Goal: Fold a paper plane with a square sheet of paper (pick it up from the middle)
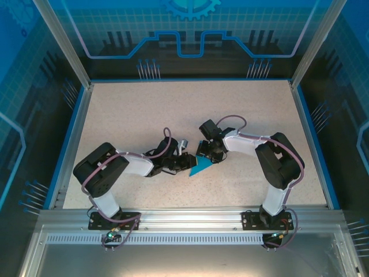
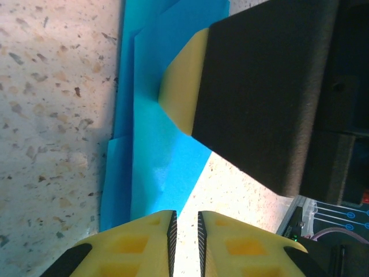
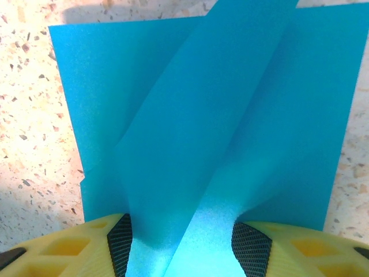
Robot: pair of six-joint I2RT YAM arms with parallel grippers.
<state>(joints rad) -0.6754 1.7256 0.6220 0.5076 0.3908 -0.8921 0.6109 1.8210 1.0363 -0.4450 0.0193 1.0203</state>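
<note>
Top external view is showing one square sheet of paper [image 1: 202, 166] lying mid-table between two grippers, left gripper [image 1: 180, 163] and right gripper [image 1: 209, 153], with bare table [image 1: 144, 109] lying open beyond them. Left wrist view is showing its fingers [image 2: 154, 234] nearly together just off the sheet's [image 2: 161, 150] edge, gripping nothing. Right wrist view is showing its fingers [image 3: 121, 239] standing apart, a raised fold of the sheet [image 3: 190, 133] running between them.

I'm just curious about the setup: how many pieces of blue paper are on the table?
1: a partly folded teal-blue paper sheet lies mid-table between the left gripper and right gripper. The right gripper has a raised fold between its fingers. Nothing suggests another sheet, though the arms could hide one.
</note>
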